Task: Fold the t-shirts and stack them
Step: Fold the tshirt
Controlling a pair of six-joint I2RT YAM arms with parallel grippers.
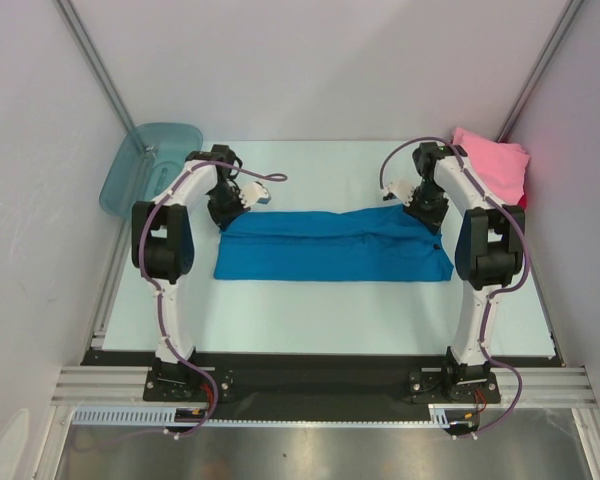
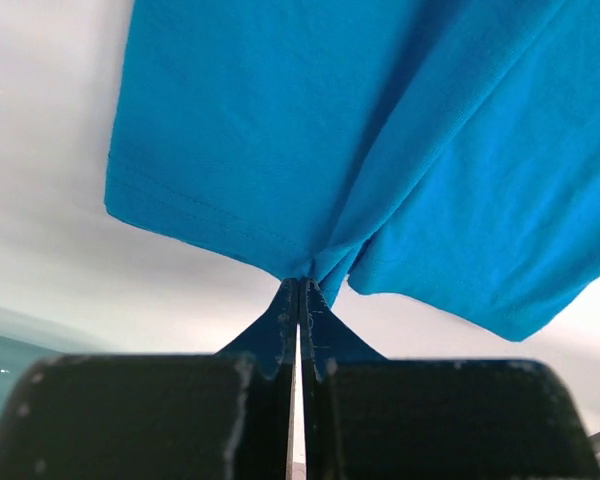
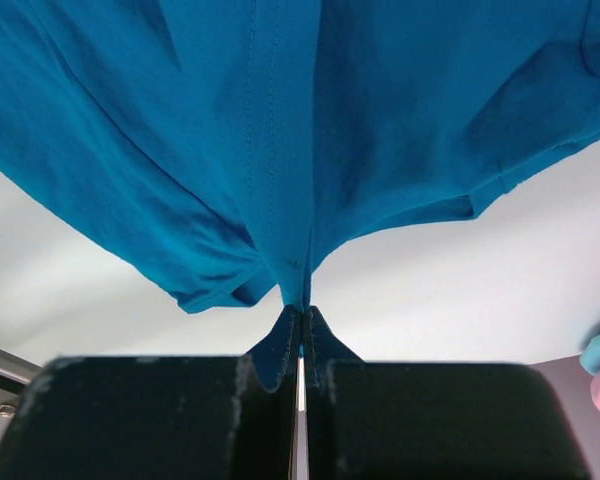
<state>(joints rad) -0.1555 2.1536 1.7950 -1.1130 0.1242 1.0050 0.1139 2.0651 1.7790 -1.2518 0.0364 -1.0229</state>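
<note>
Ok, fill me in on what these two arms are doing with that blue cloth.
Both arms are handling the blue t-shirt, which lies stretched out as a long band across the table. The left pincer is shut on its far edge at the left end, and the right pincer is shut on the far edge at the right end. A pink t-shirt sits at the far right corner. A teal tub stands at the far left.

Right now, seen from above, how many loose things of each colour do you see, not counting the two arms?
Bright blue t-shirt: 1
Pink t-shirt: 1
Teal tub: 1
Total: 3
A red edge shows under the pink one. It may be another shirt, but I cannot tell, so it is not counted.
</note>
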